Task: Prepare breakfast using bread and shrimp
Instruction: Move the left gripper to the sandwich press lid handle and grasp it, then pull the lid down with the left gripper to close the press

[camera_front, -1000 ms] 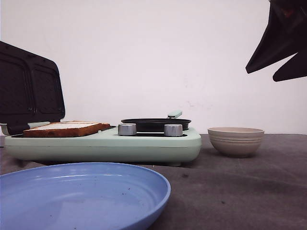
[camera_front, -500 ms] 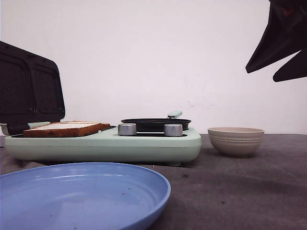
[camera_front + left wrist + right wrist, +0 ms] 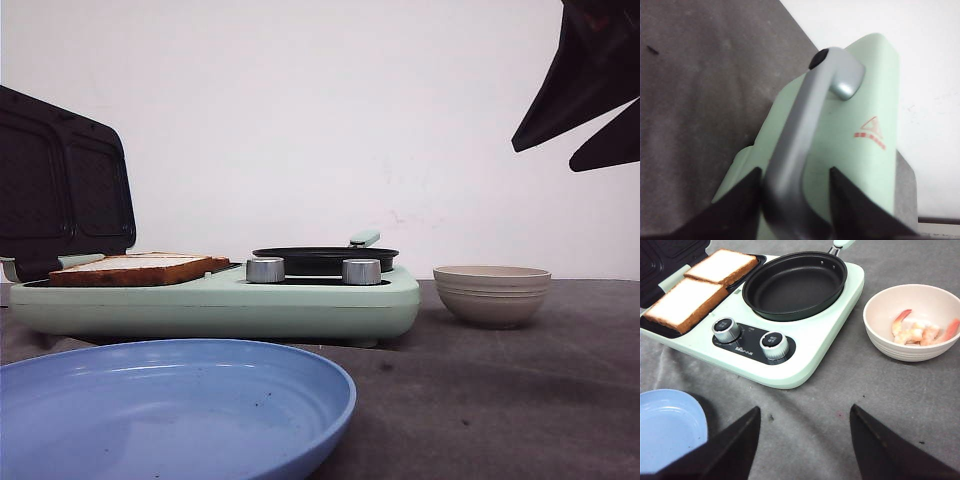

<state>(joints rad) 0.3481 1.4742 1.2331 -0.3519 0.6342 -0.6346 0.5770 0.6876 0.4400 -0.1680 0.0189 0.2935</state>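
Centrally, a mint-green breakfast maker (image 3: 805, 347) is recorded on a dark grey table (image 3: 850, 405), and all other items are placed relative to it. Two slices of bread (image 3: 687, 302) are laid side by side, edges touching, on its grill plate at the end with the raised black lid (image 3: 60, 185); in the front view only one crust edge (image 3: 140, 270) is seen. A black round pan (image 3: 795, 282) is seated on the other half of the maker, with two silver knobs (image 3: 772, 342) set in the panel just before it. A beige bowl (image 3: 875, 327) is stood on the table beside the pan end, apart from the maker, and the shrimp (image 3: 917, 331), pale with pink-red tails, are held inside it. A blue plate (image 3: 670, 420) is placed in front of the maker, nearer the camera. The left gripper (image 3: 795, 200) is closed around the grey handle (image 3: 805, 135) of the lid, with a dark finger (image 3: 740, 205) on either side of the bar. The right gripper (image 3: 805, 440) is held high over the table near the bowl, its jaws spread wide with nothing between them.
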